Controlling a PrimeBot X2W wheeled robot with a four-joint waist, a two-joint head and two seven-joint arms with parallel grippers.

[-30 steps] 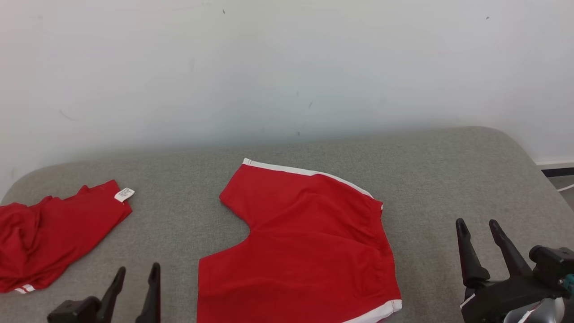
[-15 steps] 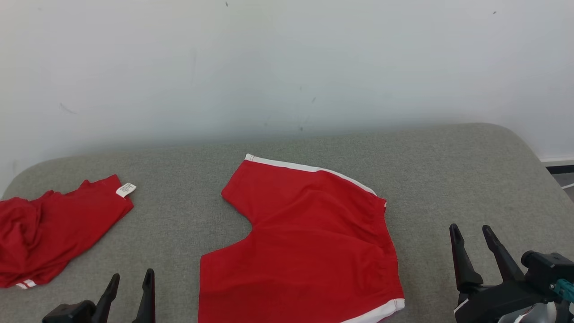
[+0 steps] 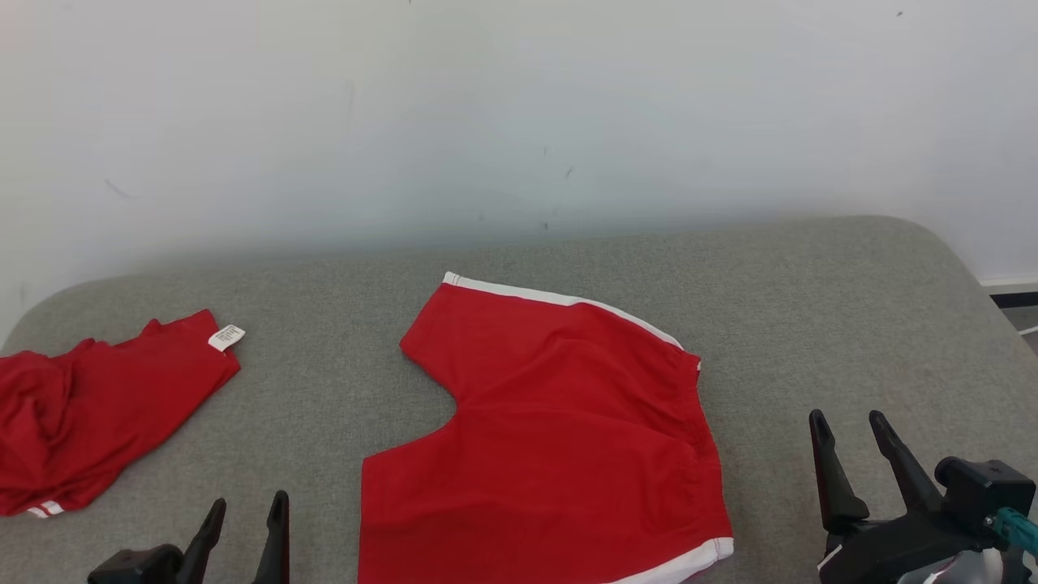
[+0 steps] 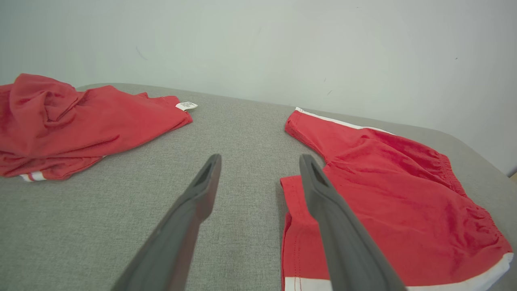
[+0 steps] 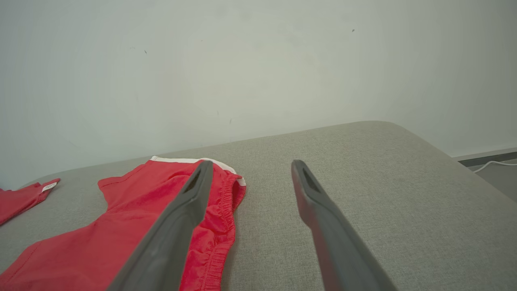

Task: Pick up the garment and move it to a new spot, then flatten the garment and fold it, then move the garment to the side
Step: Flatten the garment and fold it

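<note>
The garment, red shorts with white trim (image 3: 559,438), lies spread flat in the middle of the grey padded surface (image 3: 811,324). My left gripper (image 3: 248,503) is open at the lower left, just left of the shorts' near leg. In the left wrist view that gripper (image 4: 260,158) hovers over bare surface, with the shorts (image 4: 383,190) to its right. My right gripper (image 3: 848,420) is open at the lower right, clear of the waistband side. In the right wrist view the gripper (image 5: 251,163) has nothing between its fingers, and the shorts (image 5: 121,226) lie to its left.
A second red garment (image 3: 97,414) with a white label lies crumpled at the left edge, also seen from the left wrist (image 4: 60,121). A white wall (image 3: 519,122) backs the surface. The surface rounds off at the right, with floor and a white cable (image 5: 492,163) beyond.
The whole head picture has shifted slightly, so the camera moved. Both garments lie as before. Both grippers stay open; the right one sits a little lower in view.
</note>
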